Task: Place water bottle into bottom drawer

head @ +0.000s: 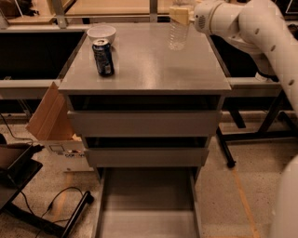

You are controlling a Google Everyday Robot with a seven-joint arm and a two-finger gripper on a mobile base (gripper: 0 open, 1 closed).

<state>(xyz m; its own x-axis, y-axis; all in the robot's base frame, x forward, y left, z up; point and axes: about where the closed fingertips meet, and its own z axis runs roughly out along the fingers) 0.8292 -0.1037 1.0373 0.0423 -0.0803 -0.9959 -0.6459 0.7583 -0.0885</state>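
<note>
Gripper [179,14] pinches clr water bottle [178,36], cabinet [149,67] rear.

Can, bowl, box
A dark blue soda can [103,57] stands on the tabletop's [153,74] left, a white bowl [101,33] just behind; a cardboard box [49,122] sits floor-level, left; the claw [179,14] is above the tabletop's far right.

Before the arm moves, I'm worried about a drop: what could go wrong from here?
The gripper sits high on the water bottle, near its neck, so the bottle may swing or slip. The bottom drawer lies open far below the cabinet top; the bottle could clip that front edge going down.
</note>
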